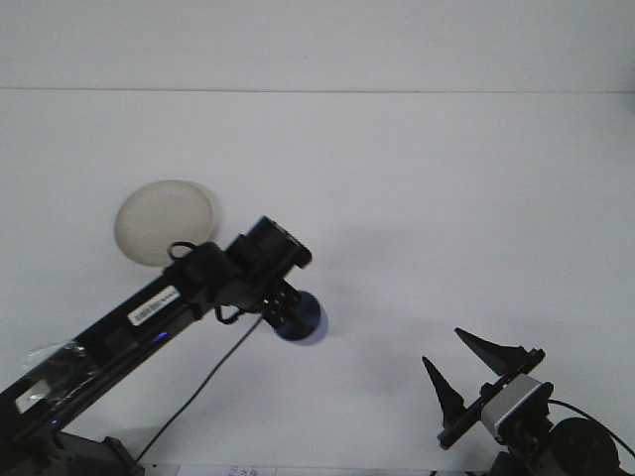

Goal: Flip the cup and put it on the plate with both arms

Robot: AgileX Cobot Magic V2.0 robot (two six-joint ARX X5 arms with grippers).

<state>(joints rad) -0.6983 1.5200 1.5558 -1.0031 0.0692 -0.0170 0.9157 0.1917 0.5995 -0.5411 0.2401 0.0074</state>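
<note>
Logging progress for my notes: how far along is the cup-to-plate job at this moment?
Done: the left end effector has the blue cup off the table, carried partway toward the plate. In hand: transport, with the cup tilted. Left: setting it on the white plate, which holds no cup. The right end effector sits open and idle at the lower right.

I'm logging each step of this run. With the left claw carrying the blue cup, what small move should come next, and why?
Probably keep carrying the blue cup up and left toward the plate. The left claw seems closed on it above the table, the plate lies just beyond, and the right claw waits open, far off. Whether the cup is already flipped is unclear.
</note>
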